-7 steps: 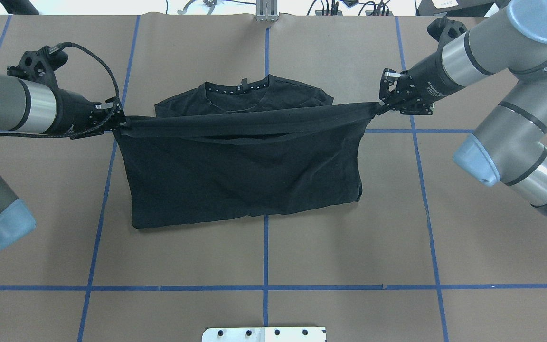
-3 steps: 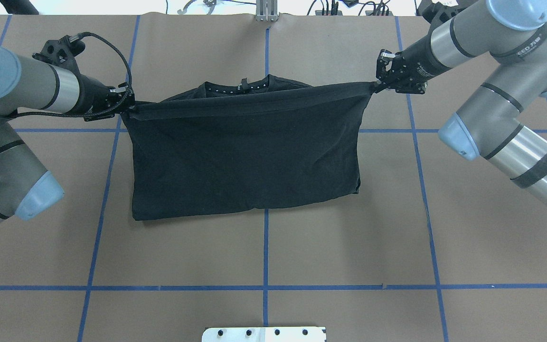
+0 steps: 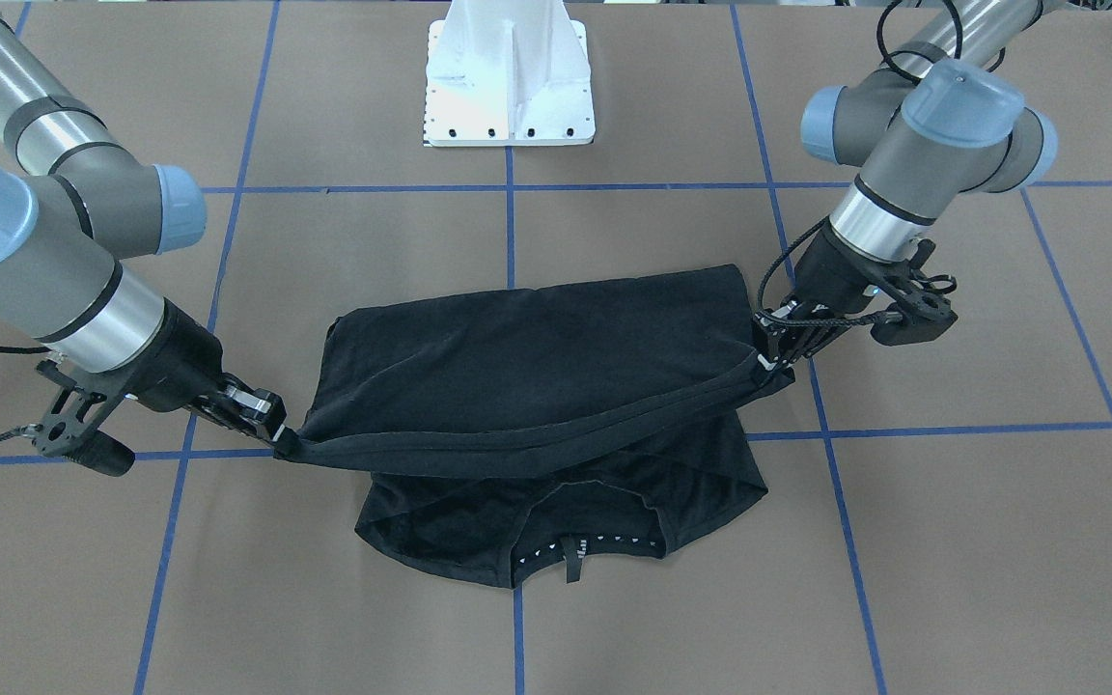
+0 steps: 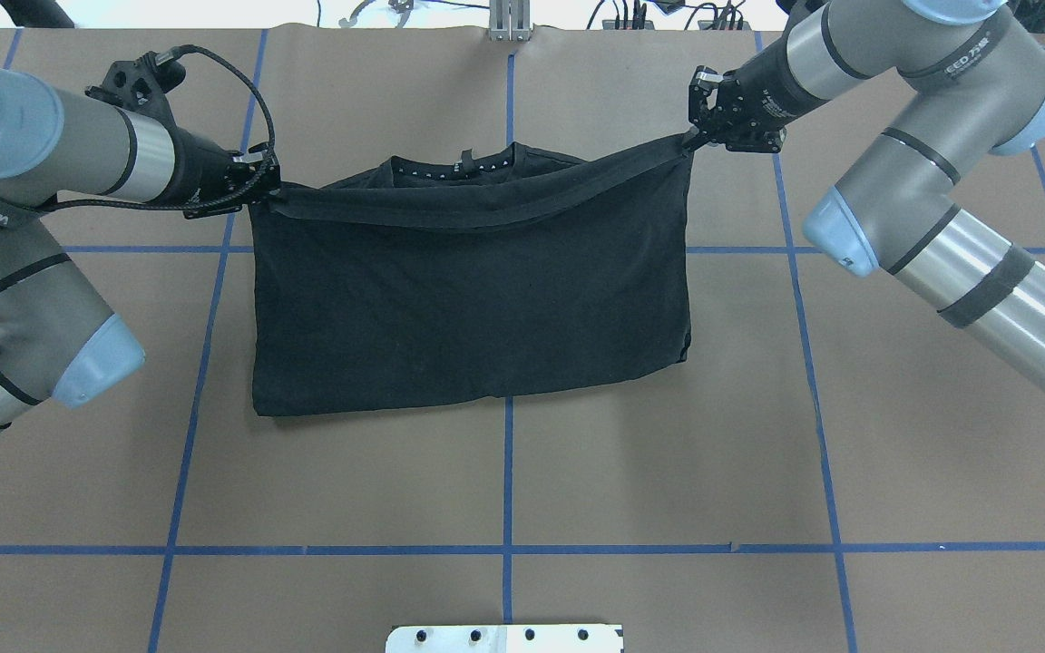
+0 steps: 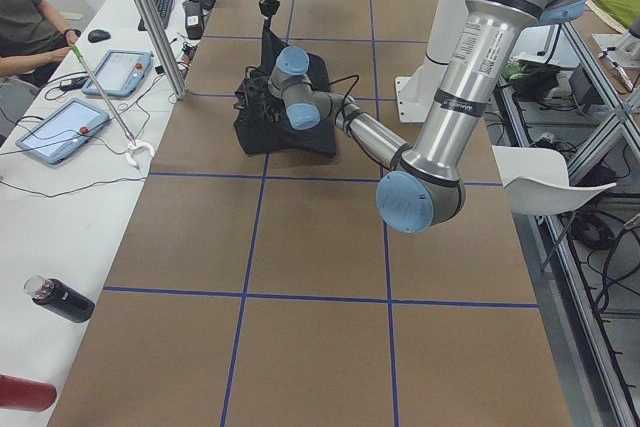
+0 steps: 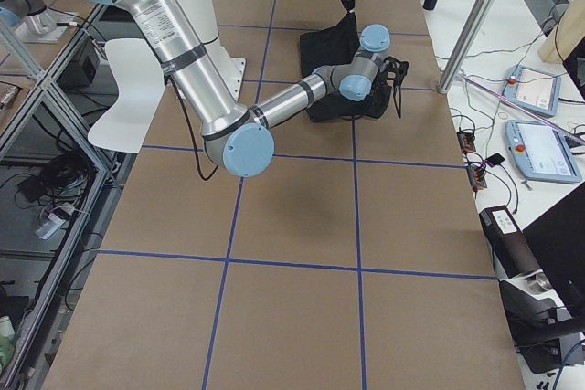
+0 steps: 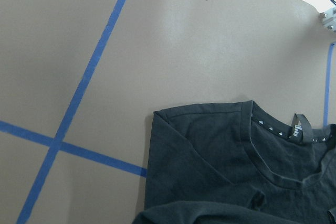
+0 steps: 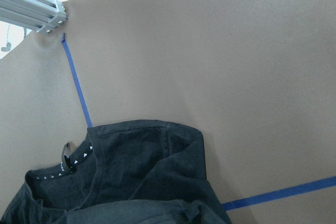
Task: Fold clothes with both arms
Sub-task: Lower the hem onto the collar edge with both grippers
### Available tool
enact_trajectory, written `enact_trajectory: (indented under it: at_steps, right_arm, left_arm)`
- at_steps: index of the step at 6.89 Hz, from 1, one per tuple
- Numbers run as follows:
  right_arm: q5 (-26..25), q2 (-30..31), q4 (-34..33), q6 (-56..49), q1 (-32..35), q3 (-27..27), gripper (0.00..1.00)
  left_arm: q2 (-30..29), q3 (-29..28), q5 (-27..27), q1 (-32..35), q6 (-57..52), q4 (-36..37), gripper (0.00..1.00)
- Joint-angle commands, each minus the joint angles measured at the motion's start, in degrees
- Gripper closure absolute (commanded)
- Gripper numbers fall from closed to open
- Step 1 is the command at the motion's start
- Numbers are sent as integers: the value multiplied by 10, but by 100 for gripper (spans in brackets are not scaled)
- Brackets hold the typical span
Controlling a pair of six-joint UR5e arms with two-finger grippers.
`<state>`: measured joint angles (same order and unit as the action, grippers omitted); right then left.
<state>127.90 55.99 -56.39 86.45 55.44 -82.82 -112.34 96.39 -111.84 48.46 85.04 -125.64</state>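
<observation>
Left gripper and right gripper each pinch a hem corner of the T-shirt — lying near the middle of the tabletop — and I fear uneven pull could slip one, skewing the fold.

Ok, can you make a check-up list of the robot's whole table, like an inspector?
Surface: brown table, blue tape lines.
Job's things: black T-shirt, one edge lifted and stretched taut near the collar; collar part lies flat.
Clutter: nothing seen.
Grippers: jaws of the left arm and the right arm each shut on a shirt corner.
Cables: black cable loops at the left wrist.
Surroundings: tablets, a bottle, a person beside the table.
</observation>
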Motion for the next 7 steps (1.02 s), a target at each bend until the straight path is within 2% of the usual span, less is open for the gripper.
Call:
enact_trajectory:
  at_steps: [1,3,7]
  right_arm:
    - [-19,-15,1,-1,-2,29,100]
    - [-22,-18,1,-3,-2,32,100]
    - [-43,-47,2,-5,-2,80,100]
  left_arm:
    - [-29,-55,3,-1,-1,-5,100]
    - [-38,-93,6,-2,-5,-6,100]
    - [-39,-107,23,11,-8,-18,100]
